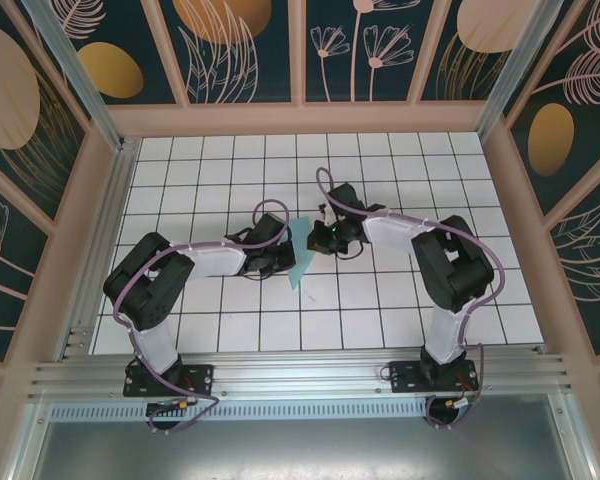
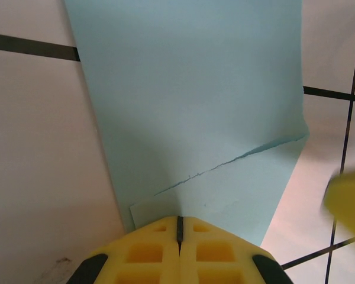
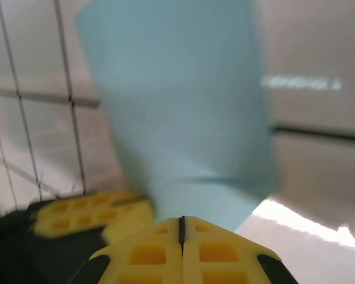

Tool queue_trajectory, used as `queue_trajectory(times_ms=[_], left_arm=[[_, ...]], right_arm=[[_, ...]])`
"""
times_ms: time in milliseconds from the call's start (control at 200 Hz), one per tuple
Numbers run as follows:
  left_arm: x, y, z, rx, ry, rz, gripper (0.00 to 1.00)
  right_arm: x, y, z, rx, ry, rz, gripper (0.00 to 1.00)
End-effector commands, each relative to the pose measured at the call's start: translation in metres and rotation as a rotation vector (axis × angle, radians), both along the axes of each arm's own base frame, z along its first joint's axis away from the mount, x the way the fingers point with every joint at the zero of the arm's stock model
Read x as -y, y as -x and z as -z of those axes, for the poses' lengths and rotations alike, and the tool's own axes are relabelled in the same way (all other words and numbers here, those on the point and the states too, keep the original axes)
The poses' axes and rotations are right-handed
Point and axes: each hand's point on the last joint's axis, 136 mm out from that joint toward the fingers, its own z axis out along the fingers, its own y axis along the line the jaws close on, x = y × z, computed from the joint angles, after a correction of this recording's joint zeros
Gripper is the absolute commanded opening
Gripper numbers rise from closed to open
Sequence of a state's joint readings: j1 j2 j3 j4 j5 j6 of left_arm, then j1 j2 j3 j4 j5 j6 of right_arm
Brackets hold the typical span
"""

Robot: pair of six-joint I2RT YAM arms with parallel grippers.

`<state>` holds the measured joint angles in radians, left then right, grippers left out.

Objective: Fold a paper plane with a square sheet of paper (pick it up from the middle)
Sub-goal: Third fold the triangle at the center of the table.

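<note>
The square sheet of paper [image 1: 302,255] is light turquoise and folded into a narrow, pointed shape. It lies between my two grippers over the middle of the tiled table. My left gripper [image 1: 281,261] is shut on its left edge. In the left wrist view the closed yellow gripper [image 2: 178,221] pinches the paper [image 2: 189,106], which shows a slanting folded edge. My right gripper [image 1: 322,238] is shut beside the opposite edge. In the right wrist view its gripper [image 3: 181,220] is closed above the blurred paper [image 3: 177,100], with the left gripper's fingers [image 3: 89,214] close beside it.
The white grid-tiled table [image 1: 230,160] is fenced by a wooden frame [image 1: 300,118] at the back and sides. A metal rail [image 1: 300,375] carrying both arm bases runs along the near edge. The right gripper's yellow fingers [image 2: 348,201] show at the right edge of the left wrist view.
</note>
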<state>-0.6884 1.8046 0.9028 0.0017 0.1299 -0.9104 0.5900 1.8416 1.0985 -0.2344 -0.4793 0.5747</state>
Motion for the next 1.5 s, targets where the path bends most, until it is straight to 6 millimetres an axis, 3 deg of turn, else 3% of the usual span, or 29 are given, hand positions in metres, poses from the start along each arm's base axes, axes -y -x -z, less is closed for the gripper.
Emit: queue_trajectory(times_ms=[0, 150, 420, 691, 851, 906, 1051, 1241, 1346, 1496], left_arm=[[-0.036, 0.027, 0.044, -0.131, -0.139, -0.071, 0.03], [-0.036, 0.033, 0.047, -0.155, -0.093, -0.122, 0.00], [-0.030, 0.030, 0.037, -0.159, -0.010, -0.177, 0.00], [-0.030, 0.030, 0.035, -0.160, 0.024, -0.195, 0.00], [-0.014, 0.021, 0.003, -0.087, 0.127, -0.152, 0.10], [-0.006, 0.017, -0.025, -0.032, 0.202, -0.129, 0.13], [0.004, 0.035, -0.048, -0.031, 0.302, -0.091, 0.13], [0.017, 0.072, -0.030, -0.124, 0.322, -0.036, 0.04], [0.027, 0.079, -0.028, -0.149, 0.358, -0.011, 0.00], [0.020, 0.081, -0.010, -0.190, 0.289, -0.039, 0.00]], right_arm=[[-0.008, 0.038, 0.002, -0.105, -0.046, -0.035, 0.02], [-0.014, 0.055, 0.010, -0.142, -0.054, -0.051, 0.00], [-0.029, 0.050, 0.015, -0.156, -0.103, -0.081, 0.00], [-0.016, 0.057, 0.046, -0.209, 0.002, -0.070, 0.00], [-0.015, 0.058, 0.048, -0.216, 0.008, -0.069, 0.00], [-0.015, 0.056, 0.046, -0.212, 0.007, -0.064, 0.00], [-0.016, 0.055, 0.044, -0.222, 0.007, -0.059, 0.00], [-0.017, 0.055, 0.044, -0.235, 0.004, -0.054, 0.00], [-0.017, 0.055, 0.044, -0.235, 0.004, -0.054, 0.00], [-0.017, 0.055, 0.045, -0.236, 0.008, -0.053, 0.00]])
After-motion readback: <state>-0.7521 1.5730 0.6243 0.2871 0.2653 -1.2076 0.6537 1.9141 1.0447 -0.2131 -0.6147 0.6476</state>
